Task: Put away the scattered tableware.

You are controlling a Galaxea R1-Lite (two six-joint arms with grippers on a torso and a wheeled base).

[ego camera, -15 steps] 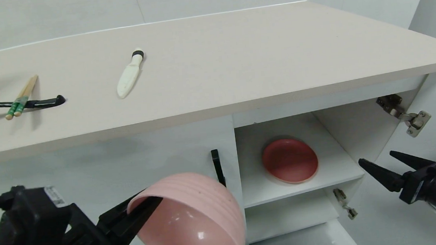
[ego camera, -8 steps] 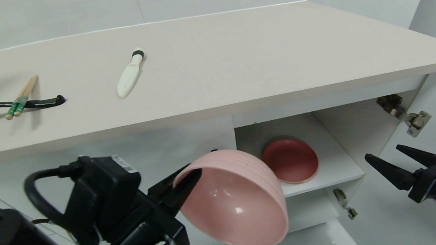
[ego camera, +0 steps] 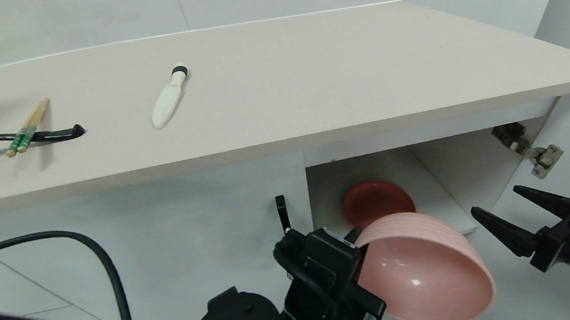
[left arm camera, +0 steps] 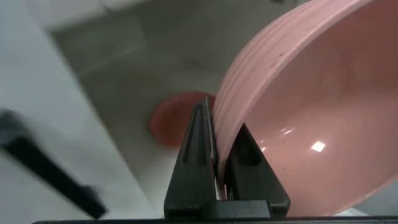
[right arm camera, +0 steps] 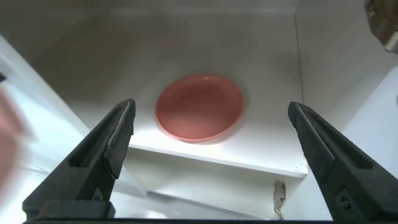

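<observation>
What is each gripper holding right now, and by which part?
The left gripper clamps the pink bowl by its rim; the right gripper is open, empty.

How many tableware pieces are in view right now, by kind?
Bowls: 1, the pink bowl in the left gripper.
Plates: 1, the red plate on the cabinet shelf.
Chopsticks: 1 pair on the counter.
Cream utensil with a black band: 1.
Black-handled utensil: 1, under the chopsticks.
Total: 5.
</observation>
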